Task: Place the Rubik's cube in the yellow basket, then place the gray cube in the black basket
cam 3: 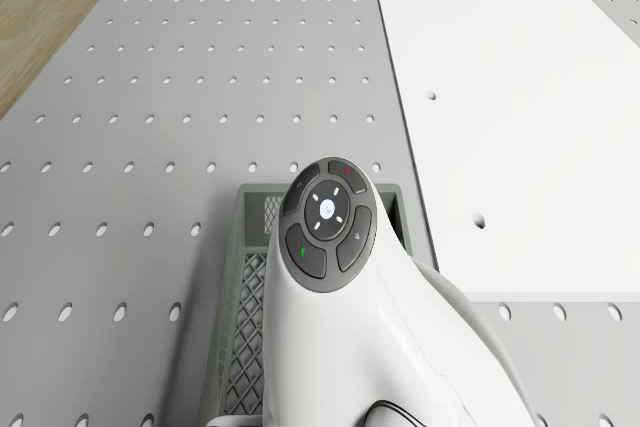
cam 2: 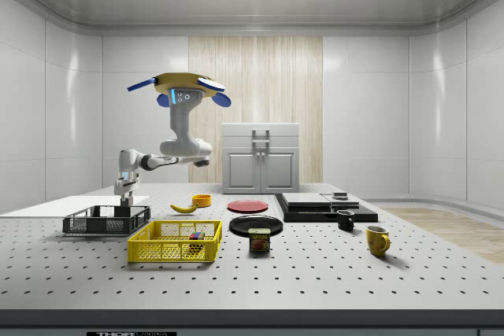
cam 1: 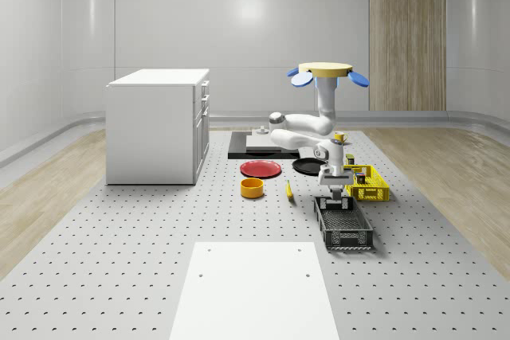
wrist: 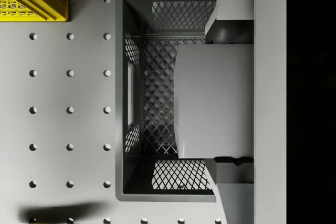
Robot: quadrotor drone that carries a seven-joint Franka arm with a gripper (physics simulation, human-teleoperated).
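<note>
gray cube (wrist: pixel 212 100): plain matte gray, flat faces, no markings; no long axis, its edges ran square with the basket walls.
position: pinched in the tool (wrist: pixel 230 100), at about the height of the black basket's rim.
black basket: mesh-walled, oblong.
drone (cam 2: pixel 183 84): hovered above the worktop (cam 1: pixel 119 236), behind the baskets in the whole-scene view.
yellow basket (cam 2: pixel 175 241): close beside the black one.
</note>
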